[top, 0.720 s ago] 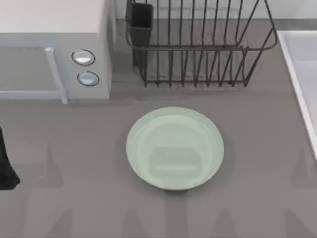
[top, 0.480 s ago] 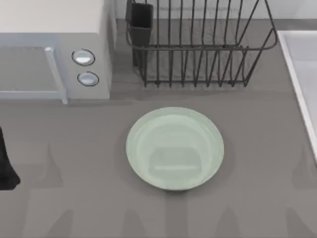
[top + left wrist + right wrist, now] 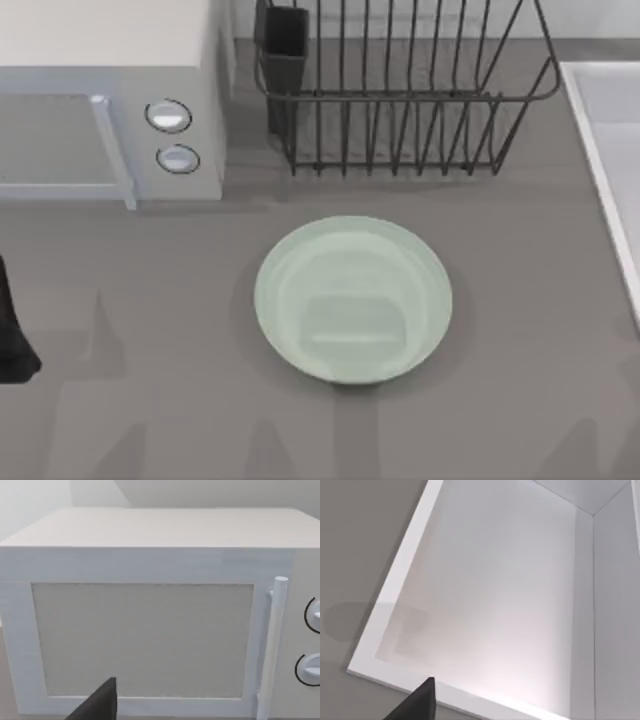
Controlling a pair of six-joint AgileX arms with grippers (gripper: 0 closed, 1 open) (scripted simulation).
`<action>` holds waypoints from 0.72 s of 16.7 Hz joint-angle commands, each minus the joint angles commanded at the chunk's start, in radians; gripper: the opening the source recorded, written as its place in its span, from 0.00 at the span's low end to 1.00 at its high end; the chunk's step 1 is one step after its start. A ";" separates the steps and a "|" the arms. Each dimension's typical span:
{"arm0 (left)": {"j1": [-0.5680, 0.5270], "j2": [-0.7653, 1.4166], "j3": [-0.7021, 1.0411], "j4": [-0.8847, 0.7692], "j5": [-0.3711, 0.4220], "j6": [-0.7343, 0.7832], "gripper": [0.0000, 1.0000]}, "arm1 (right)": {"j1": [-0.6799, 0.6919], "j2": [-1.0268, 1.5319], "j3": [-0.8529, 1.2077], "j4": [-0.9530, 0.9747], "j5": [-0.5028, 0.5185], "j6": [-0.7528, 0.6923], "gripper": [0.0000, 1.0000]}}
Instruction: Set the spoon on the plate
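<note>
Mint-green plate sits bare at the centre of the grey table, below the wire rack (microwave at upper left). The left arm is at the left edge, its gripper facing the microwave door; the right gripper hangs over a white basin. Whether either is wide or narrow, I cannot tell.

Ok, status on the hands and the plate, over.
Left arm parked at the table's left edge, hand state unclear. Plate bare at table centre, nothing on it. Dish rack and microwave stand behind, clear of it.
</note>
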 joint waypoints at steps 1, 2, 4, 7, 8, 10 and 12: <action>0.000 0.000 0.000 0.000 0.000 0.000 1.00 | -0.020 0.077 0.042 -0.063 -0.001 -0.102 1.00; 0.000 0.000 0.000 0.000 0.000 0.000 1.00 | -0.040 0.154 0.084 -0.126 -0.002 -0.206 1.00; 0.000 0.000 0.000 0.000 0.000 0.000 1.00 | -0.080 0.308 0.167 -0.253 -0.003 -0.413 1.00; 0.000 0.000 0.000 0.000 0.000 0.000 1.00 | -0.135 0.516 0.286 -0.427 -0.004 -0.686 1.00; 0.000 0.000 0.000 0.000 0.000 0.000 1.00 | -0.152 0.576 0.324 -0.478 -0.005 -0.762 1.00; 0.000 0.000 0.000 0.000 0.000 0.000 1.00 | -0.181 0.681 0.394 -0.564 -0.005 -0.894 1.00; 0.000 0.000 0.000 0.000 0.000 0.000 1.00 | -0.204 0.762 0.455 -0.629 -0.006 -1.004 1.00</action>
